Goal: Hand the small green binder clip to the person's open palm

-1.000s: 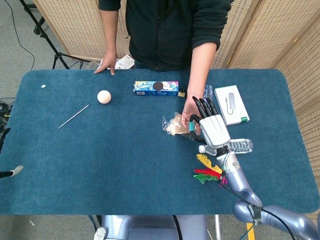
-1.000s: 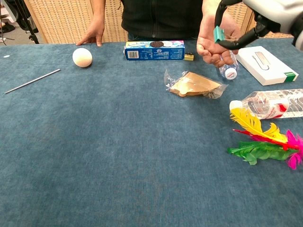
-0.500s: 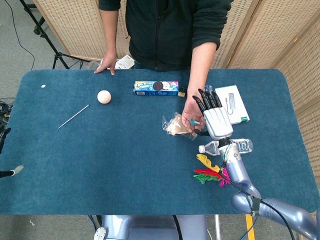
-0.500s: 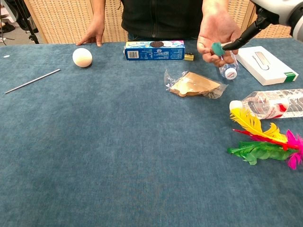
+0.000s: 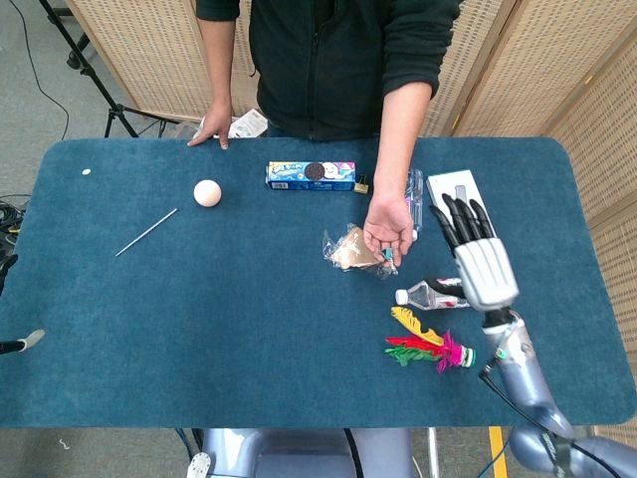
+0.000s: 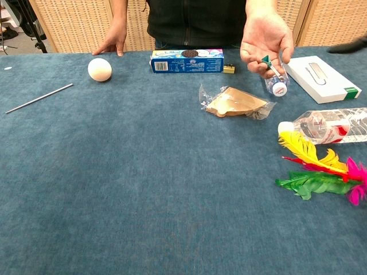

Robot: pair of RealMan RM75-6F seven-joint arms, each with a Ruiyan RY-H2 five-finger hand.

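The small green binder clip (image 6: 266, 59) lies in the person's open palm (image 6: 259, 40), held over the table's far right; in the head view the clip (image 5: 387, 255) shows at the fingertips of that palm (image 5: 386, 224). My right hand (image 5: 476, 254) is off to the right of the palm, fingers spread, holding nothing. In the chest view only a dark fingertip (image 6: 347, 46) of the right hand shows at the right edge. Only the head view shows part of my left hand, at its far left edge.
Near the palm lie a plastic-wrapped brown packet (image 6: 235, 102), a small bottle (image 6: 276, 83) and a white box (image 6: 323, 78). A larger water bottle (image 6: 325, 124) and coloured feathers (image 6: 319, 172) sit at the right. A cookie box (image 6: 187, 61), white ball (image 6: 99, 69) and thin rod (image 6: 39, 98) lie farther left.
My right hand let go of the green clip, leaving it in the person's palm, and drew back to the right with its fingers spread.
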